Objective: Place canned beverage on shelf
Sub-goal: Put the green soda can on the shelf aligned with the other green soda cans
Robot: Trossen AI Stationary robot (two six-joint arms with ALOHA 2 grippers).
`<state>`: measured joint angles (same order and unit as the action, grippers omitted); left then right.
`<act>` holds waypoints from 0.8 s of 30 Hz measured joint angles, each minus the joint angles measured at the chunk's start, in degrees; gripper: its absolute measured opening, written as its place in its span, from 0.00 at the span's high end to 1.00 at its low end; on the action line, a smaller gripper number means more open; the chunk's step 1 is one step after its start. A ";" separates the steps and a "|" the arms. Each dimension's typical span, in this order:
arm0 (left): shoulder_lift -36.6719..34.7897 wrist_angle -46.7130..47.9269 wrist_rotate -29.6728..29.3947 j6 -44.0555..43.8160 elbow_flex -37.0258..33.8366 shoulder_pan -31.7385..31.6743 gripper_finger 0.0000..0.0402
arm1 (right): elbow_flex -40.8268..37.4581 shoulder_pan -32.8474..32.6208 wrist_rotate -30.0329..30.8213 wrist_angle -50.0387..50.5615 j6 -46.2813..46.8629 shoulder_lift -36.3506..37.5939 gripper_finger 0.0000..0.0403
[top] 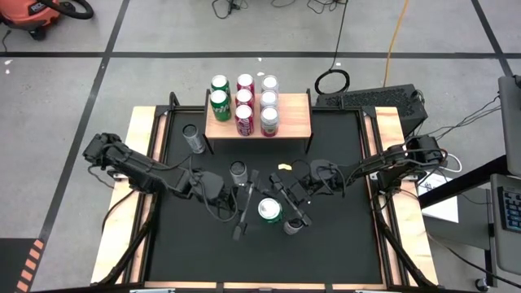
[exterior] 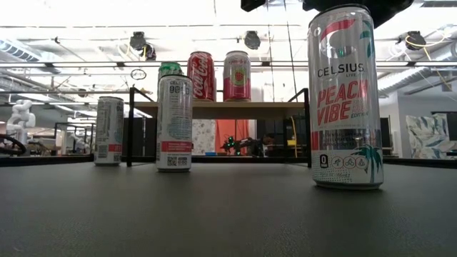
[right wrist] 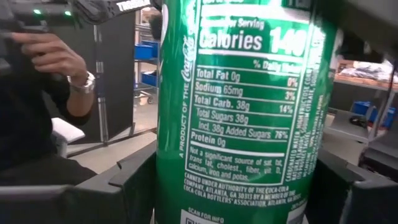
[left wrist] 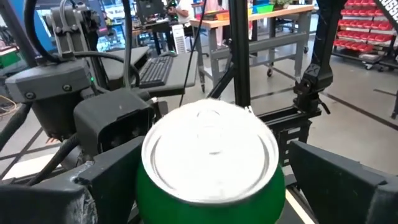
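Left side of the mat [top: 342,244]: the left gripper [top: 254,207] sits near-centre, jaws spread abt as wide as they go. Its wrist cam looks down on the silver top of the green can [top: 269,210], which sits between its fingers [left wrist: 106,180]. There's a gap on one side; we can't tell if the other finger touches.

Centre: the green can is upright between the 2 grippers, well short of the shelf [top: 297,114]. It doesn't show in the low view.

Just right of it, the right gripper [top: 283,205] is part closed. In its wrist view, its fingers [right wrist: 134,177] sit against both sides of the can's label [right wrist: 239,106], so we read that as a grip.

Far centre: the shelf has 3 rows of cans on the wood top, w/ bare wood at its right end.

Loose cans on the mat: one by the shelf's left leg [top: 193,138], one near the left gripper [top: 238,172], and a Celsius can [exterior: 345,100] just near-right of the green can.
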<state>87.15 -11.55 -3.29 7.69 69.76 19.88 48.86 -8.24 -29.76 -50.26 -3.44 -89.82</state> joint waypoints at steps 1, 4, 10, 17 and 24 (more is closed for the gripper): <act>-0.02 0.00 -0.06 -0.15 0.00 0.02 0.04 | 0.00 0.02 0.00 0.10 -0.01 0.00 0.32; -0.04 -0.11 0.00 -1.22 0.00 0.04 0.04 | 0.02 -0.01 -0.04 0.37 0.09 0.00 0.32; -0.11 1.12 -0.17 -1.37 0.00 0.11 0.11 | 0.02 -0.01 -0.07 0.72 0.25 -0.02 0.32; -0.13 1.94 -0.40 -1.21 0.07 0.07 0.25 | 0.02 -0.03 -0.26 1.01 1.03 -0.02 0.32; -0.33 3.44 -1.32 -1.63 0.07 0.13 0.28 | 0.02 -0.14 2.61 1.51 3.99 -0.02 0.26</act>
<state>86.83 -8.11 -4.61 6.07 69.82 20.01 48.88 -8.39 -27.15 -48.75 0.54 -89.84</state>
